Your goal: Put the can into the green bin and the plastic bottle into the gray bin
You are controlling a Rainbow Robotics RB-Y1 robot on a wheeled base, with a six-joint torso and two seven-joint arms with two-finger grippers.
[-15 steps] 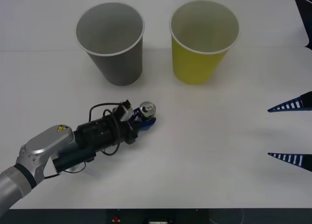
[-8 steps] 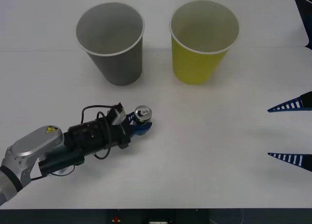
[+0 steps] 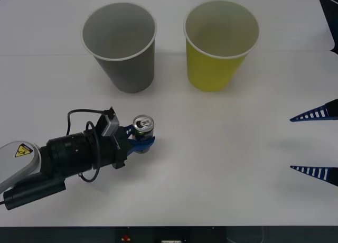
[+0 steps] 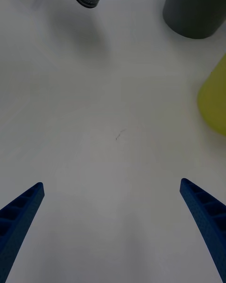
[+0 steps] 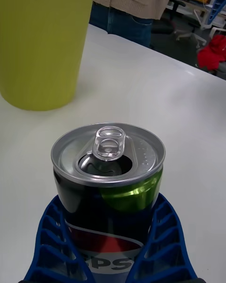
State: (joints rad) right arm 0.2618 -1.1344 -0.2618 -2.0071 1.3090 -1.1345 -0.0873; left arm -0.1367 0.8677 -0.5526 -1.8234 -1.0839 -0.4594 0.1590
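Observation:
A small dark can (image 3: pixel 142 124) with a pull-tab top is held upright by my left gripper (image 3: pixel 139 139), whose blue fingers (image 5: pixel 162 236) are shut around its sides, at the table's front left. In the left wrist view the can (image 5: pixel 109 188) fills the foreground with the green bin (image 5: pixel 42 42) beyond it. The gray bin (image 3: pixel 120 46) stands at the back left and the green bin (image 3: pixel 221 45) at the back centre-right, both upright. My right gripper (image 3: pixel 316 142) stands open at the right edge, with nothing between its fingers. The plastic bottle is out of view.
The white table (image 3: pixel 222 142) spreads broad and bare between the two arms. A black cable (image 3: pixel 84 116) loops above the left wrist. The table's front edge (image 3: pixel 169 228) runs just below the arms.
My left gripper has moved left and toward the table's front with the can in its grip, away from the bins. The right arm has not moved.

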